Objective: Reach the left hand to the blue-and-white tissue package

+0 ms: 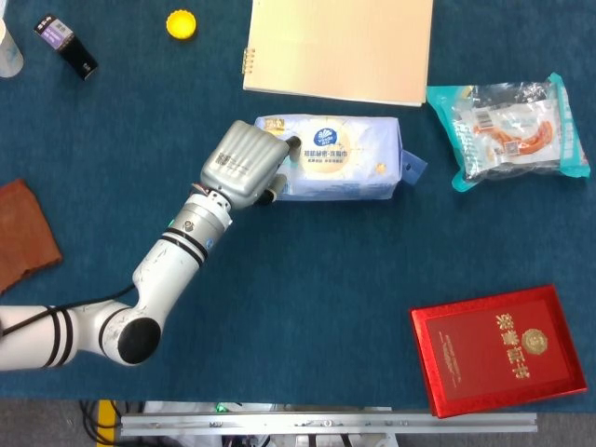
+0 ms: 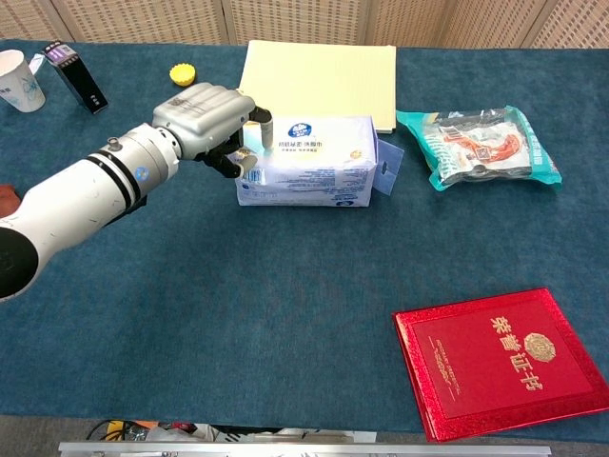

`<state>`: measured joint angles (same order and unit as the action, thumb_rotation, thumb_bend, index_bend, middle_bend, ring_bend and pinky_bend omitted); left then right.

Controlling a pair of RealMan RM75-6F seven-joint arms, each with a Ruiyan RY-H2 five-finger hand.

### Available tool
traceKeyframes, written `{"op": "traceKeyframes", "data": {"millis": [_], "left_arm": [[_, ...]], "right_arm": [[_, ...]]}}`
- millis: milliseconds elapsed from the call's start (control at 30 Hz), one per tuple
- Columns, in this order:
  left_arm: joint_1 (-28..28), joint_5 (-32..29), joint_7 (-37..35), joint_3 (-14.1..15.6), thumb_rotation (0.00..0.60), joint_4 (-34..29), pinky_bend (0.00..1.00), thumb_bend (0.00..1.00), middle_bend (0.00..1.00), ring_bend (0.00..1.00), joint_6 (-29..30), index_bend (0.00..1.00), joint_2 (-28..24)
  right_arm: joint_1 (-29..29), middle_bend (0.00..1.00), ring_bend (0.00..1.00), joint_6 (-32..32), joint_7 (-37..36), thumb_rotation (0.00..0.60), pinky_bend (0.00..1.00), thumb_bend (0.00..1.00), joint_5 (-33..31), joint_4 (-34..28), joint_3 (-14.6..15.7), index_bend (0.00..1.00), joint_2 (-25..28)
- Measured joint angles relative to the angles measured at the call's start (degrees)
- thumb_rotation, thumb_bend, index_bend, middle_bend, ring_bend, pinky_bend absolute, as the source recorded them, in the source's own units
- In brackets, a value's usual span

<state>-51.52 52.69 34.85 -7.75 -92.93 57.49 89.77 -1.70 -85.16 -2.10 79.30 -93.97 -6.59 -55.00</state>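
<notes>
Dark blue felt tabletop (image 1: 307, 270) fills both views; pale slatted panels run along the top edge of the chest view.

Blue-and-white soft plastic tissue package (image 1: 340, 158) lies flat, upper centre of the head view, just below a cream spiral-bound notebook (image 1: 340, 47) and apart from it. Left hand (image 1: 244, 166), silver-backed, sits at the package's left end, fingers curled around that end; thumb side hidden under the palm from above. In the chest view the left hand (image 2: 205, 119) has fingertips on the package's top left corner and darker digits against its near face. Touching, judged; whether it squeezes or merely rests I cannot tell. Right hand not in either view.

Step in hand: the reach looks essentially complete. To finish well, keep the palm square to the short end and settle contact without shoving the package toward the notebook or toward the teal-edged clear snack bag (image 1: 507, 130) at the right. Soft wrap, likely to dent and slide on the felt, so light pressure.

Containers: snack bag shows orange-and-white contents through its window. White paper cup (image 2: 19, 81) upper left of the chest view, contents not visible. Tissue package sealed.

Also present: red booklet (image 1: 498, 349) lower right, yellow bottle cap (image 1: 182, 23), small black box (image 1: 65, 45).
</notes>
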Motion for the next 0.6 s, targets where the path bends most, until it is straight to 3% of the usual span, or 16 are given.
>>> {"op": "traceKeyframes", "data": {"millis": [433,600], "left_arm": [[1.0,-0.1,-0.5,0.0,0.6,-1.3,0.91,0.43,0.96,0.94,1.4,0.38,-1.6],[3.4,2.1,-3.6,0.1,0.6,-3.2,0.91,0.43,0.88,0.87,4.0,0.35,-4.4]], "right_arm": [[0.0,0.41,0.27,-0.1,-0.3,0.6,0.31,0.36,0.0,0.1,-0.2,0.38,0.0],[-0.3,0.41,0.27,0.7,0.0,0.6,0.31,0.36,-0.1,-0.1,-0.2,0.38,0.2]]}}
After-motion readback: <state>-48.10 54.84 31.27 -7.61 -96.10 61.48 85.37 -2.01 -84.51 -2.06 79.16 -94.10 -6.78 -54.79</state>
